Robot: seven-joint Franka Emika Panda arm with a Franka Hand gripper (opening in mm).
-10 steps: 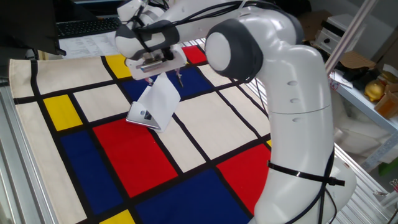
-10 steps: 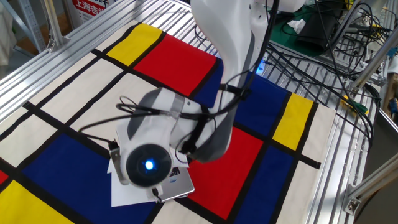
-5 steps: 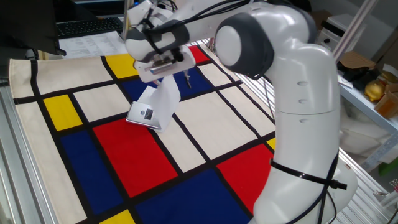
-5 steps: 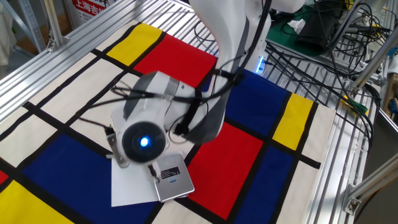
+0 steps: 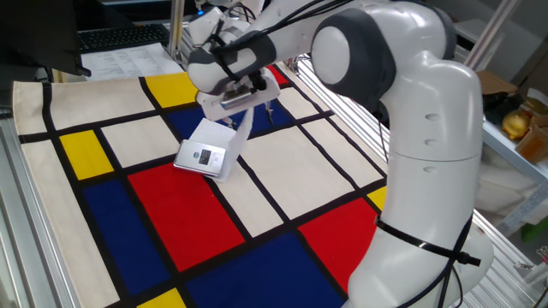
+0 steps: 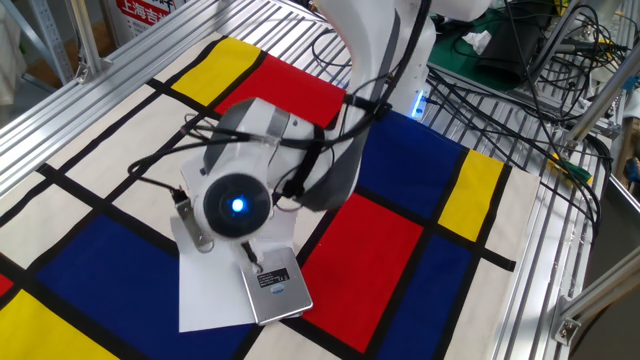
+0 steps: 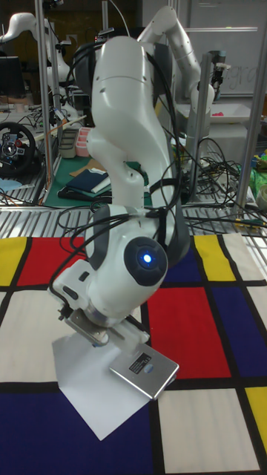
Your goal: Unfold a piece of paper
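The piece of paper (image 5: 208,145) is lying partly opened on the cloth (image 5: 282,180), one flap rising toward two o'clock, near the open tool (image 5: 242,118). Flattening is remaining, I judge.

One fixed view looks down from beside the arm's base (image 5: 411,171), facing across the colourful cloth (image 5: 171,222) toward a keyboard (image 5: 120,34) at the far edge. The other fixed view looks down from the opposite side, higher and steeper, with the cloth (image 6: 100,140) filling the frame. The tall fixed view sits low and close, facing the arm (image 7: 133,148) head-on, lab benches behind. All three share the cloth just around the fingers (image 5: 248,115).
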